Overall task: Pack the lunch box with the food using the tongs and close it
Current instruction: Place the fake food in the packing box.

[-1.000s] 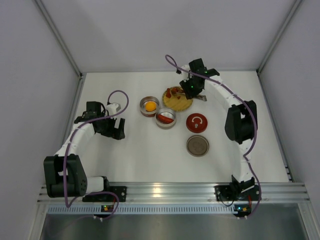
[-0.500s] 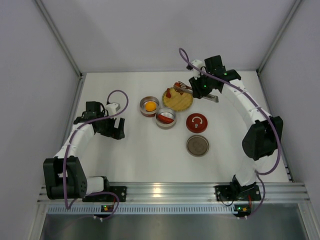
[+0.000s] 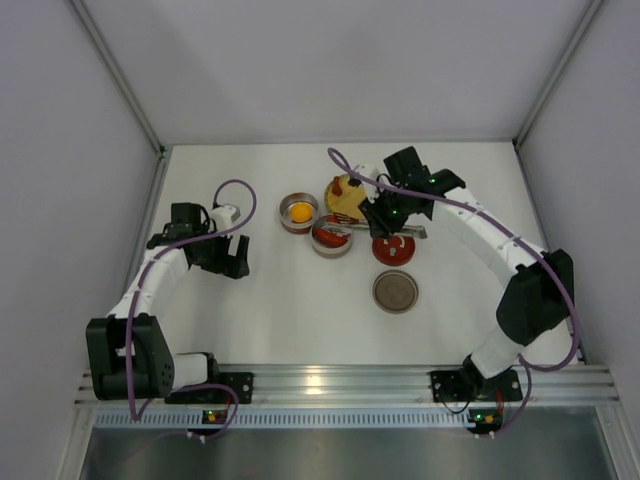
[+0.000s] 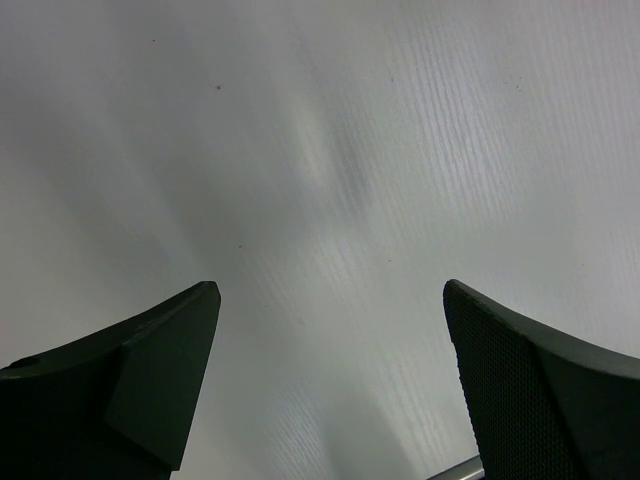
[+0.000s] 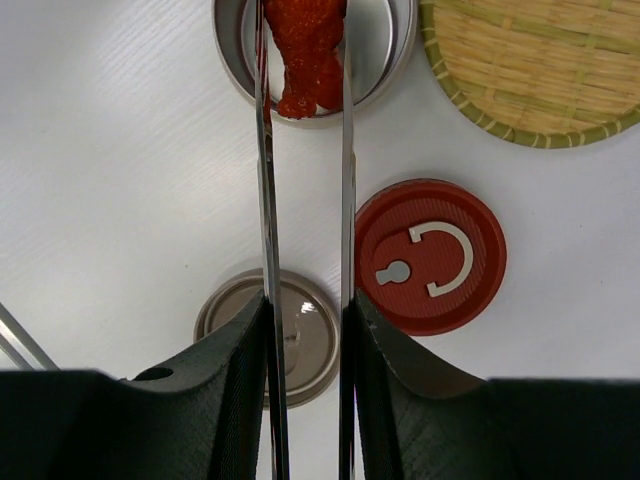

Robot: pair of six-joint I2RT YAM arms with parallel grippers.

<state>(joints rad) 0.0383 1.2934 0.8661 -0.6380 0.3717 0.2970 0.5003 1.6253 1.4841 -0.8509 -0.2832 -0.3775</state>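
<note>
My right gripper (image 3: 383, 216) (image 5: 305, 312) is shut on the slim silver tongs (image 5: 263, 200), whose two arms run forward between its fingers. The tips of the tongs pinch a glossy red piece of food (image 5: 305, 45) over an open round tin (image 5: 390, 60) (image 3: 332, 236) of the lunch box. A second tin (image 3: 299, 212) to its left holds the orange-yellow ball (image 3: 300, 211). Another red piece (image 3: 340, 186) lies on the woven yellow plate (image 3: 352, 200). My left gripper (image 3: 236, 262) (image 4: 330, 290) hangs open over bare table at the left, with nothing in it.
A red lid (image 5: 430, 257) (image 3: 393, 249) with a white ring handle lies just in front of the tongs. A grey metal lid (image 5: 305, 345) (image 3: 395, 291) lies nearer the front. White walls enclose the table on three sides.
My right arm has swung from the woven plate at the back toward the front left. It has carried the tongs and the red piece over the right-hand tin. The left arm has not moved.
</note>
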